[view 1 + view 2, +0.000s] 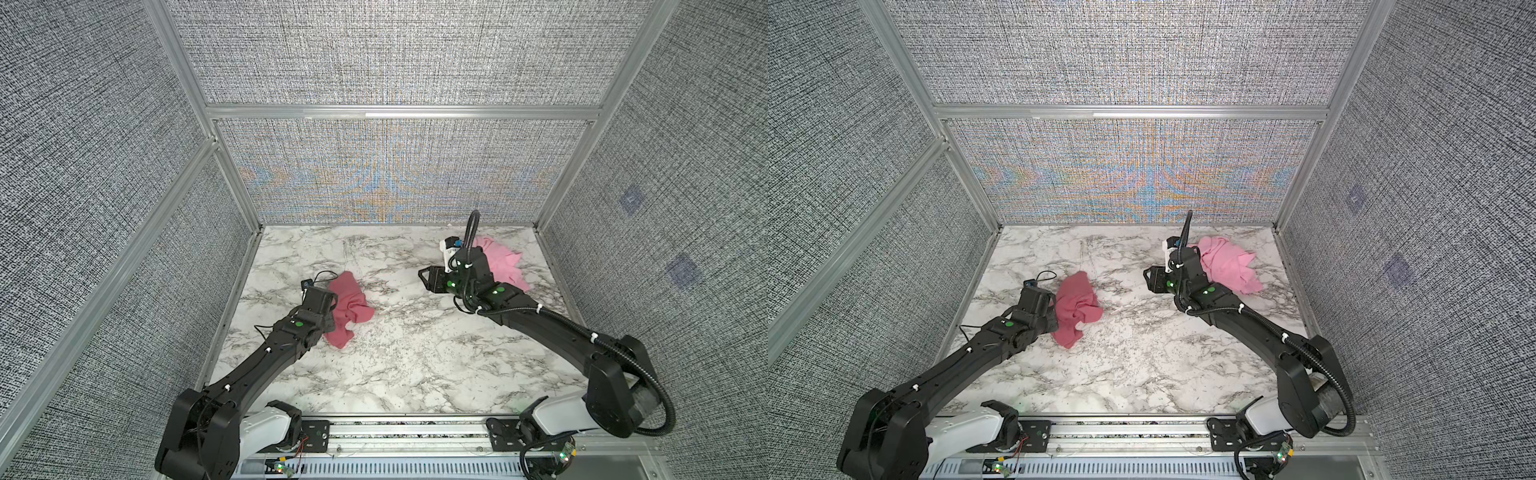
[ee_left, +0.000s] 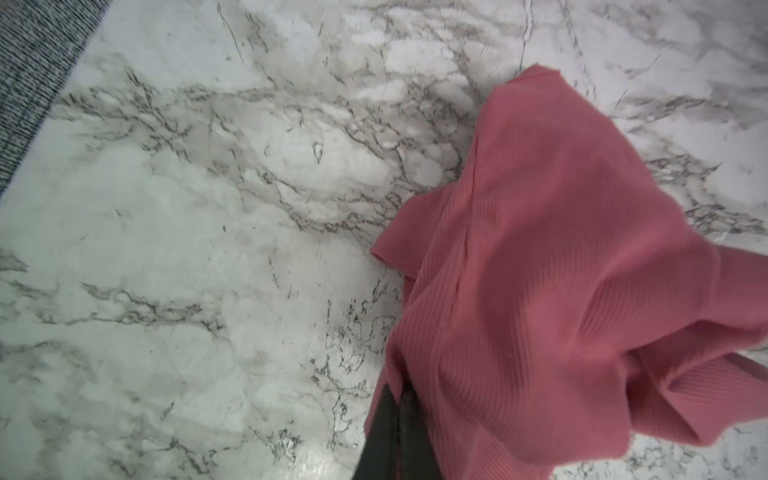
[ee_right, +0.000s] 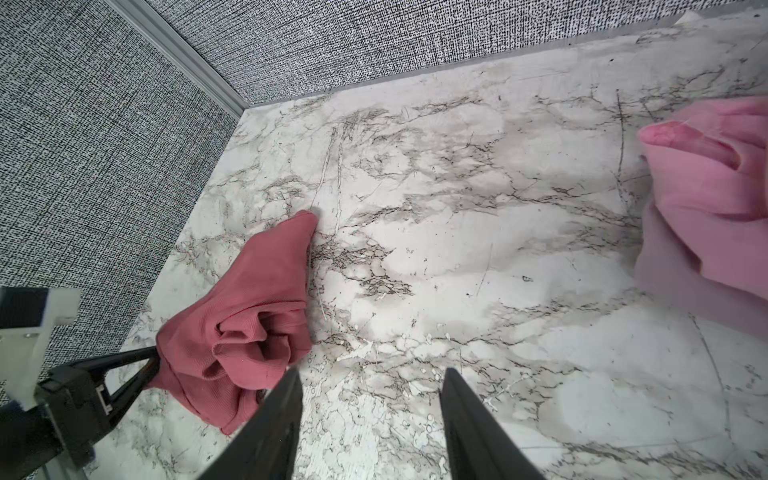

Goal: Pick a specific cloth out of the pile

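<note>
The left pincer [image 3: 151, 368] is clenching an edge of the cloth [image 1: 347, 309], which is lying crumpled on the counter [image 1: 415, 353] well apart from the pile [image 1: 505, 264], while the right pincer [image 3: 372, 419] is hanging released, holding nothing.

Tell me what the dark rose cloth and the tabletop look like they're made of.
The cloth: a soft ribbed knit, matte, judging by its fine parallel ridges and limp folds. The tabletop: marble-patterned, white with grey veins and slightly glossy; real stone or printed laminate, I can't tell.
</note>
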